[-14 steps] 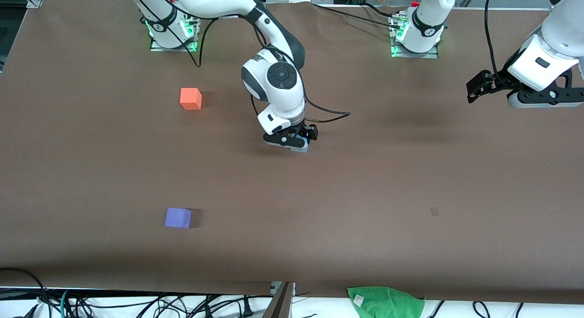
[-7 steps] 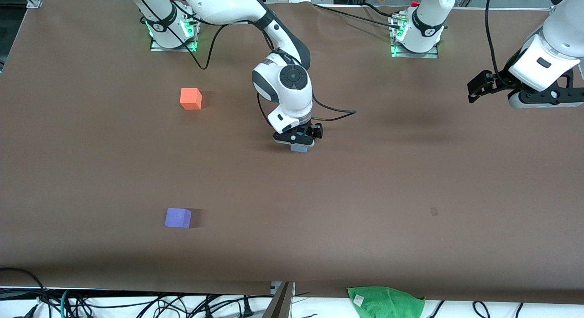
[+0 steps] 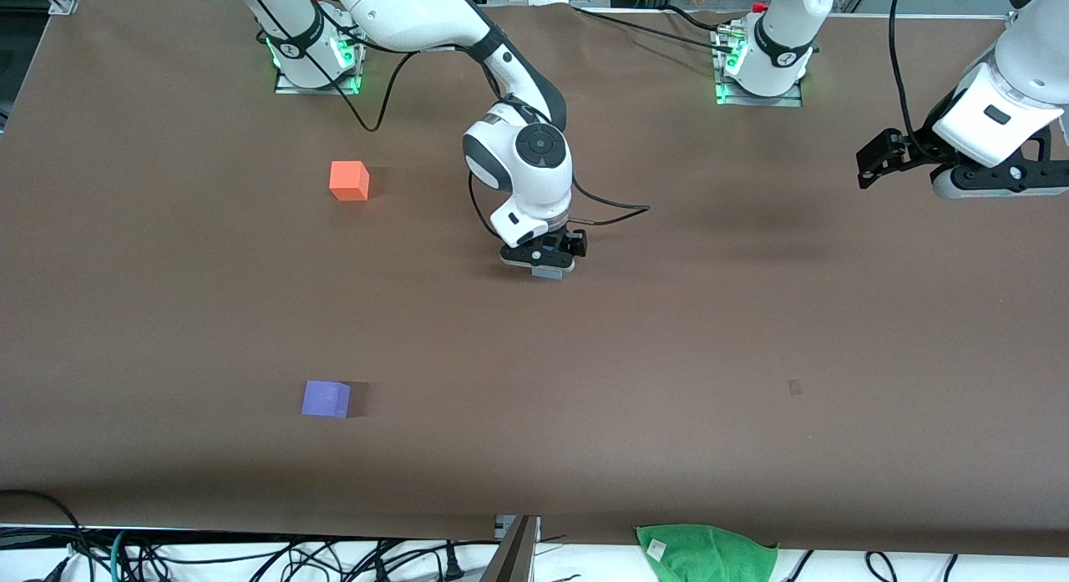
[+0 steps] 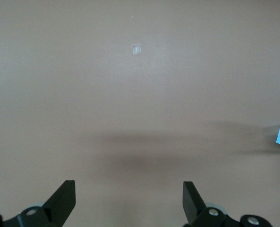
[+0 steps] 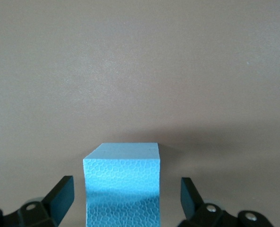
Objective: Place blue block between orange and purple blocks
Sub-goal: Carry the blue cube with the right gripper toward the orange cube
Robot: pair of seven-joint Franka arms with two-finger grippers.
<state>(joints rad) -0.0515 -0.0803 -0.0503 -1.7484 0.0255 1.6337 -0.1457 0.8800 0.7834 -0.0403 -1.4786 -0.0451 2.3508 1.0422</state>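
Worktop (image 3: 752, 331): we see a wide brown sheet, mostly bare toward the left arm's end and along the edge nearest the front camera.
Right gripper (image 3: 543, 265): we find it low over the middle of the worktop, jaws apart, one finger (image 5: 59, 196) on each side of the blue block without touching it.
Left gripper (image 3: 873, 160): we see it waiting above the left arm's end of the worktop, jaws apart and holding nothing.
Blue block (image 5: 122, 182): it sits flat on the worktop's middle, square to the jaws; being a cube, it has no long axis.
Orange block (image 3: 349, 180): nearer the right arm's base edge, well apart from the blue block.
Purple block (image 3: 326, 398): toward the camera-side edge, well apart from the orange block.
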